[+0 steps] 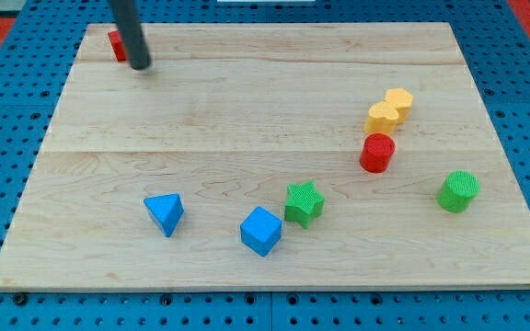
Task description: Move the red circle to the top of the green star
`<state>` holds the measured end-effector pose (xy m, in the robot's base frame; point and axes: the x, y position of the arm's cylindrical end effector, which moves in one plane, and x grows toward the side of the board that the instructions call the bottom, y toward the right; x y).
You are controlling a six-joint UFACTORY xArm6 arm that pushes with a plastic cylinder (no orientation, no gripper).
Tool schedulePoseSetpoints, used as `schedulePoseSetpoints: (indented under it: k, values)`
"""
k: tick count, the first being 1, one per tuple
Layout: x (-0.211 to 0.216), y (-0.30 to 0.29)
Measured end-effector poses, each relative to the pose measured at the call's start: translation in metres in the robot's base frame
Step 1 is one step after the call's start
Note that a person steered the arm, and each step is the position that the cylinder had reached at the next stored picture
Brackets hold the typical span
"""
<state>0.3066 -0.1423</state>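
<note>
The red circle, a short red cylinder, stands right of the board's middle. The green star lies below and to the left of it, apart from it. My tip is at the view's top left, far from both, with the dark rod rising out of the top of the view. A small red block sits just left of the rod, partly hidden behind it; its shape cannot be made out.
Two yellow blocks touch each other just above the red circle. A green cylinder stands at the right. A blue cube lies left of the star, a blue triangle further left. The wooden board rests on a blue pegboard.
</note>
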Motion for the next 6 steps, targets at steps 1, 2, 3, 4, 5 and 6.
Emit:
schedulePoseSetpoints:
  k: [1,2,3,4,5,6]
  values:
    - [0.064,0.12]
    - [0.096,0.212]
    - [0.096,0.246]
    - [0.103,0.316]
    - [0.125,0.343]
    - [0.141,0.29]
